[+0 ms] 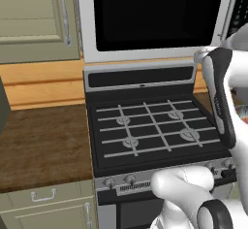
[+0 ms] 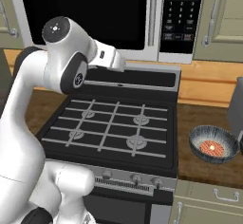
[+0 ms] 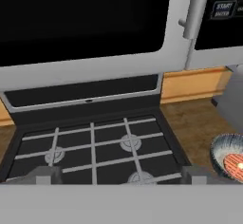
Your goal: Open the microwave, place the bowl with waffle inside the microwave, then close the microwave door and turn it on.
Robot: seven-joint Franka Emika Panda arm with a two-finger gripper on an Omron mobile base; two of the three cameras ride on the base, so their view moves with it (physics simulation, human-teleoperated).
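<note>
Kitchen scene with the robot arm raised over the stove [image 2: 114, 128]. The microwave [image 2: 109, 16] is mounted above the stove, its button panel [image 2: 182, 14] at the right. The microwave door [image 3: 85, 23] is shut, its black glass flush in the silver frame, and its silver bar handle [image 3: 193, 9] runs upright along the door's right edge, just beside the panel. The bowl [image 2: 213, 144] sits upright on the brown worktop [image 2: 201, 168] to the right of the stove, apart from the stove's edge; the waffle [image 2: 212, 147] lies flat inside it as an orange-red disc. In the hand view the bowl [image 3: 230, 160] appears at the lower right margin, cut by the frame, with the waffle [image 3: 234, 164] partly visible within. The fingers [image 3: 45, 174] rise at the bottom of the hand view, one at the left and one at the right, spread wide with nothing between them; the gripper [image 3: 121, 176] faces the stove grates and the closed door, well apart from the bowl. A beige cabinet [image 1: 36, 19] hangs to the left of the microwave, and a second one [image 2: 220, 19] to its right.
</note>
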